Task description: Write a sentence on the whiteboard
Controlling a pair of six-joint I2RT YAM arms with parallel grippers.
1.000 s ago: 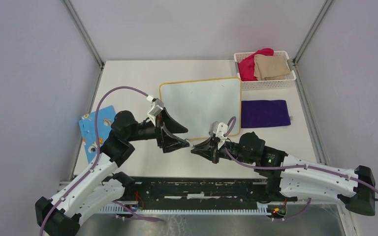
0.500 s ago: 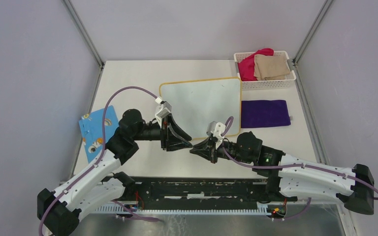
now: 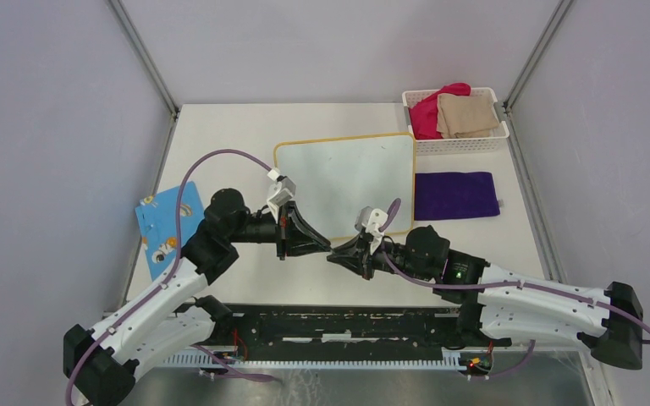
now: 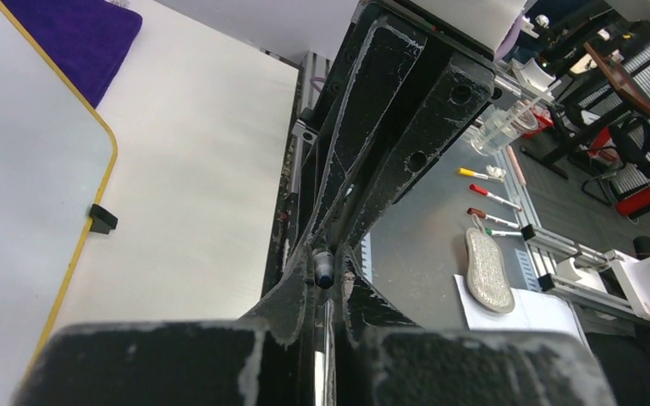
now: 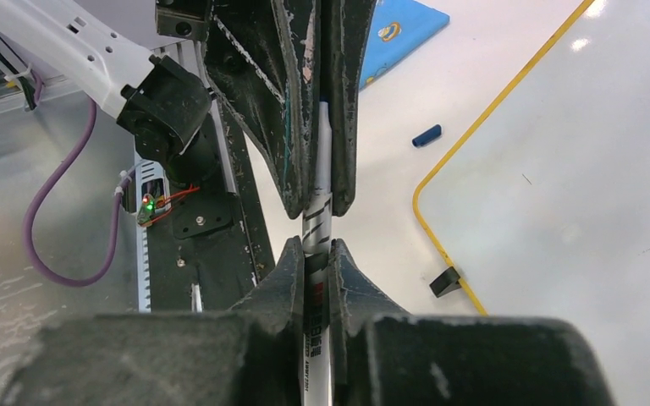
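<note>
The whiteboard, white with a yellow rim, lies flat at mid-table. Its surface shows only a few tiny specks; the sentence is not in view. Both grippers meet tip to tip just in front of the board's near edge. My left gripper is shut on one end of a white marker, whose dark blue tip shows between its fingers. My right gripper holds the marker's printed barrel, its jaws close against both sides. A blue cap lies on the table beside the board's corner.
A blue card lies at the left edge. A purple cloth lies right of the board. Behind it, a white basket holds red and tan cloths. A black foot sticks out from the board's rim.
My left gripper moved right to the marker in my right gripper and closed from wide open onto it. The right arm barely moved.
</note>
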